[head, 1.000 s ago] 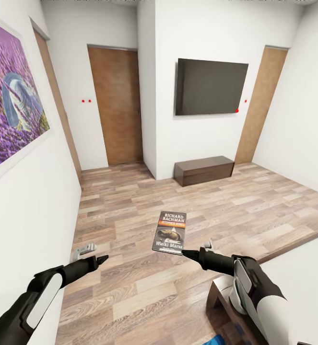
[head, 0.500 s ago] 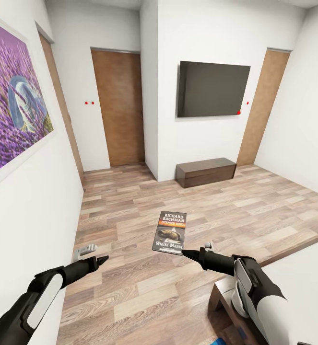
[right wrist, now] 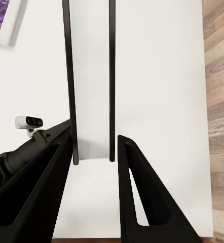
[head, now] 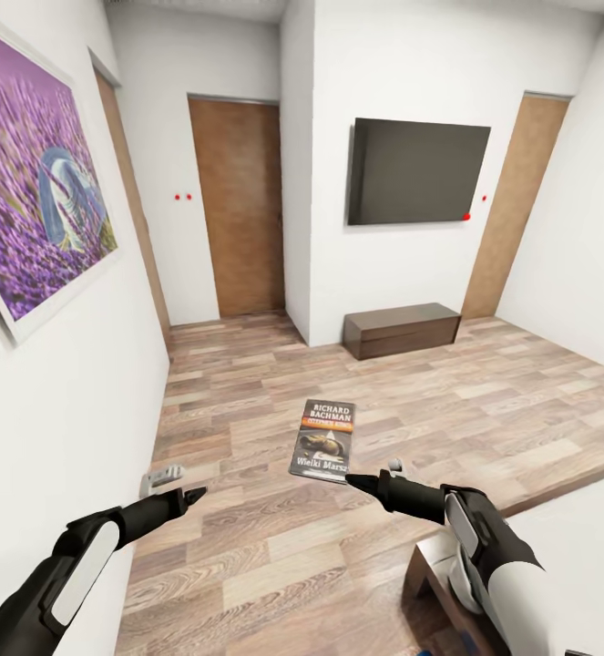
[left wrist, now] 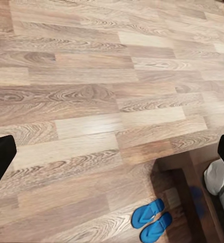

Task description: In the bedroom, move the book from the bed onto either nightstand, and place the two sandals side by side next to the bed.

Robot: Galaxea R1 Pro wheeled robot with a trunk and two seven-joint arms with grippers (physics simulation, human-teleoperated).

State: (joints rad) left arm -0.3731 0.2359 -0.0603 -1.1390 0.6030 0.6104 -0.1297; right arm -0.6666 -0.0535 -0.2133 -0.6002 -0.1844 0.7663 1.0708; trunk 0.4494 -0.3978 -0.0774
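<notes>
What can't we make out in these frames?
- Head view: the book's lower corner is hidden behind the right gripper, and its fine print is too small.
- Right wrist view: the book is edge-on, so its cover is unreadable.
- Head view: the bed is cut off by the edge.
- Left wrist view: the sandals' straps are blurred.

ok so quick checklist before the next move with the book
1. Book gripped: ok, its lower edge sits between the fingers of the right gripper.
2. Left gripper free: ok, open and holding nothing.
3. Sandals paired: ok, side by side on the floor next to a dark wooden frame.
4. Nightstand located: cannot tell; the low cabinet under the TV is not one.
</notes>
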